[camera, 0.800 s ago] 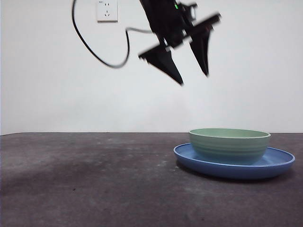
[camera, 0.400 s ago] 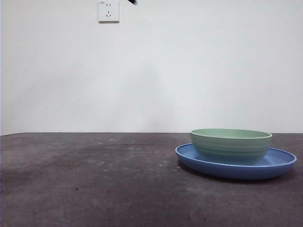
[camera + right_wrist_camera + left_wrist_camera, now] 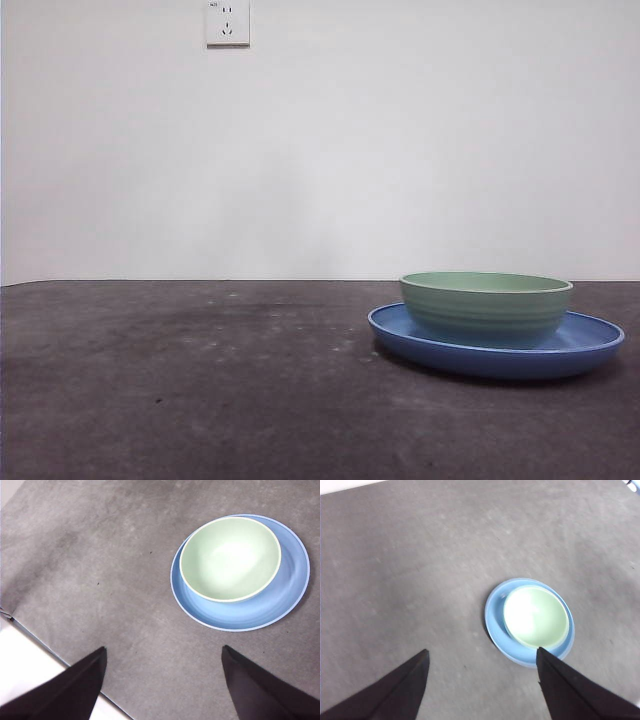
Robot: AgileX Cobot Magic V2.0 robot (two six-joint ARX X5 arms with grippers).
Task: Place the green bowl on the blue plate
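Observation:
The green bowl (image 3: 486, 305) sits upright inside the blue plate (image 3: 592, 345) on the dark table, right of centre in the front view. The bowl (image 3: 536, 616) and plate (image 3: 493, 615) show far below in the left wrist view, and the bowl (image 3: 229, 558) and plate (image 3: 290, 582) show in the right wrist view too. My left gripper (image 3: 482, 661) is open and empty, high above the table. My right gripper (image 3: 163, 655) is open and empty, also high above. Neither gripper shows in the front view.
A white wall socket (image 3: 227, 22) is on the back wall. The table's edge (image 3: 45, 642) and a pale floor show in the right wrist view. The grey tabletop (image 3: 200, 380) stretches left of the plate.
An open gripper that hung above the bowl one second ago has risen out of the front view. The bowl and plate have not moved.

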